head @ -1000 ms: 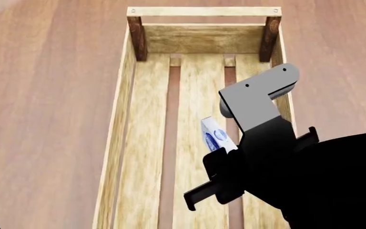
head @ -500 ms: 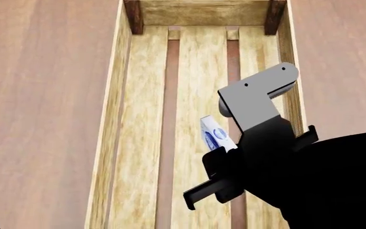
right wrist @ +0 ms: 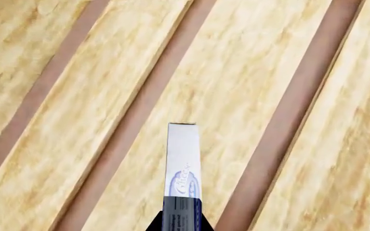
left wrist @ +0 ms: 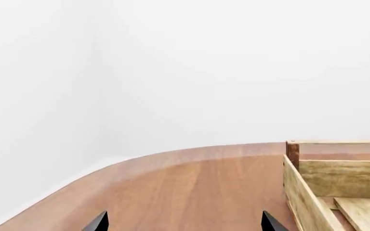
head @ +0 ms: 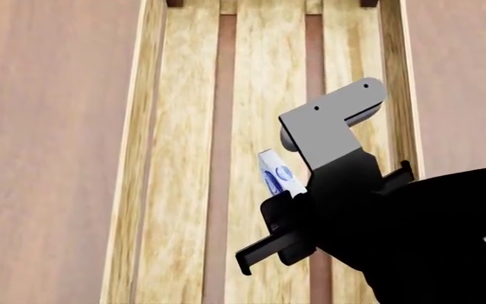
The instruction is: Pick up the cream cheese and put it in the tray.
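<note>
The cream cheese (head: pixel 276 173), a small flat white box with a dark blue oval logo, hangs edge-on over the slatted floor of the tray (head: pixel 133 158). My right gripper (head: pixel 292 197) is shut on its lower end, above the tray's middle. In the right wrist view the cream cheese (right wrist: pixel 183 163) points away from my right gripper (right wrist: pixel 181 224) over the tray's slats (right wrist: pixel 249 96). My left gripper (left wrist: pixel 183 227) is open, with only two dark fingertips (left wrist: pixel 99 223) showing above bare table, beside the tray's corner (left wrist: pixel 313 192).
The brown wooden table (head: pixel 40 126) lies on both sides of the tray. A white wall (left wrist: pixel 185 72) rises behind the table's curved edge in the left wrist view. My right arm's black body (head: pixel 429 240) covers the tray's near right part.
The head view has shifted so the tray's far end and corner posts have slid out at the top. My right gripper still holds the cream cheese over the tray.
</note>
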Controlling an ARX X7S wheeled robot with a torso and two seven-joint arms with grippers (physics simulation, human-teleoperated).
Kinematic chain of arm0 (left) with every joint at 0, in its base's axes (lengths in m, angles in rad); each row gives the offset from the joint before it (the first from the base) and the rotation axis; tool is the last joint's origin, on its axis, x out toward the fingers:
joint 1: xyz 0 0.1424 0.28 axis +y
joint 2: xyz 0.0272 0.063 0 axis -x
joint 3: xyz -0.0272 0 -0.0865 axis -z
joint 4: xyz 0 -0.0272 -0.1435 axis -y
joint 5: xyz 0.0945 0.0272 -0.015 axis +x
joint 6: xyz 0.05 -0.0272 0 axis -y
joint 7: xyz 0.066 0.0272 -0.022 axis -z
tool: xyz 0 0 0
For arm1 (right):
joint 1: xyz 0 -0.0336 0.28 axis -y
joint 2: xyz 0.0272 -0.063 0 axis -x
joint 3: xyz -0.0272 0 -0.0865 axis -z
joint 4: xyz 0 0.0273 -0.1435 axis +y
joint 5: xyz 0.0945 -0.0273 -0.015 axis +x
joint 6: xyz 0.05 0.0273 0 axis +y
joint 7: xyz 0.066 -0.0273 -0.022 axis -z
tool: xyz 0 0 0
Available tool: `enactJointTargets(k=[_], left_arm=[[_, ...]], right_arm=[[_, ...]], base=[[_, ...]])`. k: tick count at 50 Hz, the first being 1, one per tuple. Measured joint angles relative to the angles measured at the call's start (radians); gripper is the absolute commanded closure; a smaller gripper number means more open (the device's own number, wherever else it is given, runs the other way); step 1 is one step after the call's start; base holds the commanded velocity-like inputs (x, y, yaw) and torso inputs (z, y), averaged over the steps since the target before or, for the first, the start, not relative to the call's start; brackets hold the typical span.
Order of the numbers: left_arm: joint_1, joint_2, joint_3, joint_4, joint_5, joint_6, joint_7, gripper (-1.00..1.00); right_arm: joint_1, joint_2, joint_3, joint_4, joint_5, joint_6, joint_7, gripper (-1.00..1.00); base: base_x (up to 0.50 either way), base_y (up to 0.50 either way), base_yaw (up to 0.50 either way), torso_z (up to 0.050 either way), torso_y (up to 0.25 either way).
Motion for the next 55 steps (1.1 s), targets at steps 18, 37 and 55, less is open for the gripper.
enactJointTargets(k=[18,37,55], left_arm=[[0.001,-0.002,0.001,0.001,0.002,0.002,-0.004,-1.00],[-0.002,-0.005,0.007,-0.007,-0.009,0.021,-0.003,-1.00],[0.002,-0.009,0.005,-0.001,-0.009,0.023,-0.008,-1.00]], right_arm=[[0.013,0.005,-0.017,-0.004,0.001,-0.012,-0.009,1.00],[0.025,0.004,-0.038,0.003,-0.019,-0.023,-0.011,-1.00],[0.035,0.006,-0.060,0.003,-0.065,-0.034,-0.006,-1.00]], base=[[0.00,0.00,0.00,0.000,-0.105],[0.00,0.00,0.00,0.000,-0.001],[0.00,0.00,0.00,0.000,0.000]])
